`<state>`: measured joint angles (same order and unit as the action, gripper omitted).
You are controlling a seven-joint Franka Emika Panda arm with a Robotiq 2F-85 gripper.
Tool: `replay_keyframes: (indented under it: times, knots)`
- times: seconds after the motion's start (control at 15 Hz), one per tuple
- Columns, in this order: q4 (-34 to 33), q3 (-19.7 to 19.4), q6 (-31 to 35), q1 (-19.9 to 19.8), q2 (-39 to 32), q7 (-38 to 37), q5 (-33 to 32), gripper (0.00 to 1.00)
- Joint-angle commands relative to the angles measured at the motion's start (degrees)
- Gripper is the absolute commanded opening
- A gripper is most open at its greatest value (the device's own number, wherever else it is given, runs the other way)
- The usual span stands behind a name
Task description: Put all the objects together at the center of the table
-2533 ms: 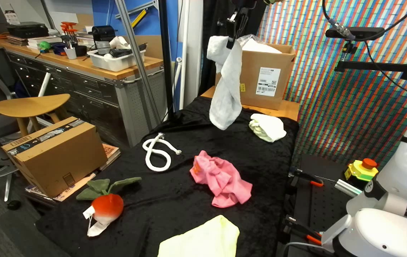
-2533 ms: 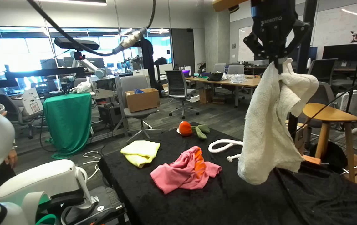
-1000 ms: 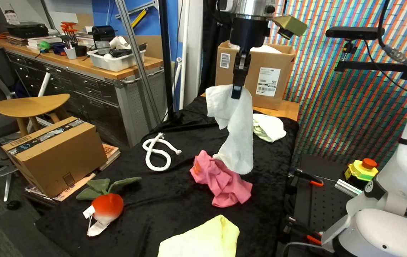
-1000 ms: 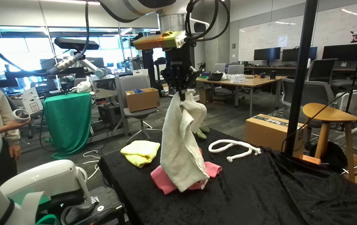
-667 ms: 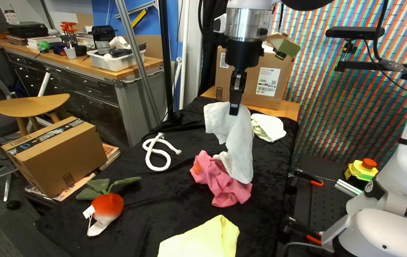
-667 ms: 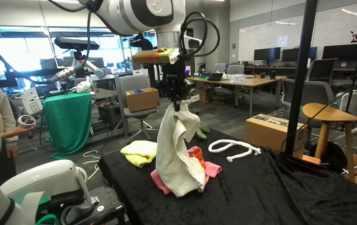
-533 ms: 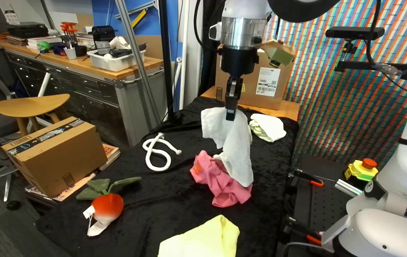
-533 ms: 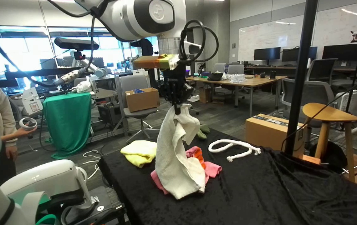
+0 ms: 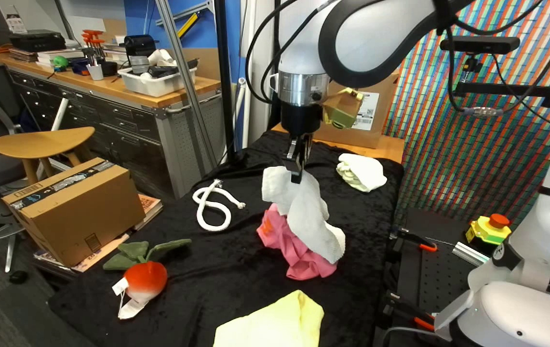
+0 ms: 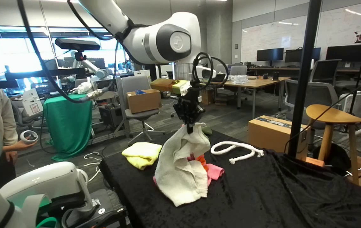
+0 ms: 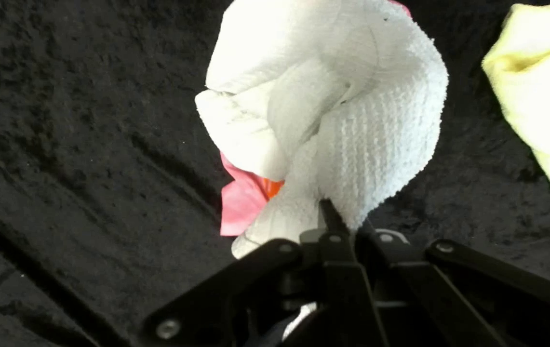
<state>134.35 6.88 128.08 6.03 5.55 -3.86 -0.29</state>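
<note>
Six soft things, one gripped

The table (image 9: 209, 284) is draped in black, a cluttered desk (image 9: 108, 86) beyond. Mid-table, the gripper (image 9: 296, 179) clenches one white cloth (image 9: 306, 217), partly hiding one pink cloth (image 9: 294, 254). Around lie one rope (image 9: 216, 228), one toy (image 9: 145, 278), a second white cloth (image 9: 366, 171) and one yellow cloth (image 9: 275, 320), cut off in an exterior view.

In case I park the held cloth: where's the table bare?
Bare: between the red-orange toy, rope and pink cloth; also between the rope and loose white cloth. Crowded: over the pink cloth, where the held white cloth hangs from the gripper.
</note>
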Motion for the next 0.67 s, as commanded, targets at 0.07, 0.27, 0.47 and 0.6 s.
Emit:
replay_keyframes:
  times: [0.07, 0.27, 0.47, 0.6]
  knots:
    - [-2.92, -0.71, 1.34, -1.07, -5.78, -4.85, -3.96, 0.03]
    - [-3.42, -1.22, 0.8, -1.04, -6.76, -5.74, -5.03, 0.38]
    - [-3.9, -1.54, 0.6, -0.95, -7.01, -6.22, -5.97, 0.61]
    - [-4.11, -1.68, 0.45, -1.01, -6.66, -6.59, -6.59, 0.77]
